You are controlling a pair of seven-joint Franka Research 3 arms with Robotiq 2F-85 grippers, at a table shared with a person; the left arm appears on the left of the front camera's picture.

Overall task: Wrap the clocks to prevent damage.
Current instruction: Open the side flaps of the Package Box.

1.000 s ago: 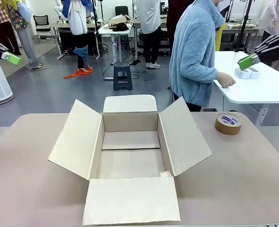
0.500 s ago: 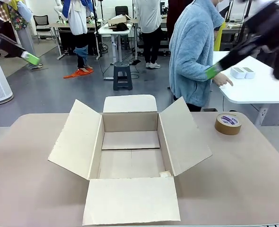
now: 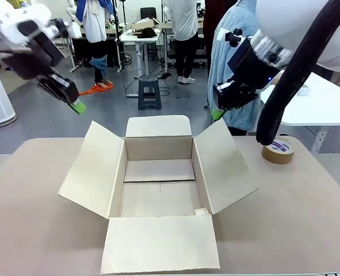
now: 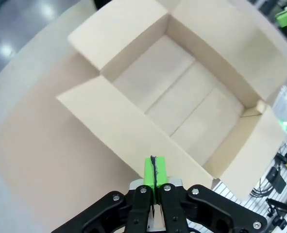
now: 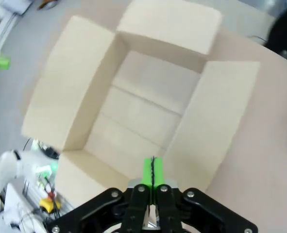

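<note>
Squarely in the middle of the tan table [image 3: 296, 218] sits the open cardboard box [image 3: 158, 184], mouth up and all four flaps spread. Its long axis runs from the near edge toward the far edge. The near flap lies flat and comes almost to the table's near edge, while the far flap stands at the far edge. The two side flaps angle outward, leaving broad bare surface at the left and right edges.

The left gripper [image 3: 76, 106] hangs in the air above the table's far left corner, its green pads pressed together on nothing. In the left wrist view the left gripper [image 4: 154, 170] points down over a side flap of the box [image 4: 182, 97].

The right gripper [image 3: 217, 114] is likewise clenched and empty, just above the tip of the right flap. From its own wrist the right gripper [image 5: 153, 171] looks down on the box [image 5: 143, 111].

A brown tape roll [image 3: 277, 150] lies flat near the far right corner, and its blue print is too small to read. A person in a light blue fleece [image 3: 220, 52] stands beyond the far edge.
</note>
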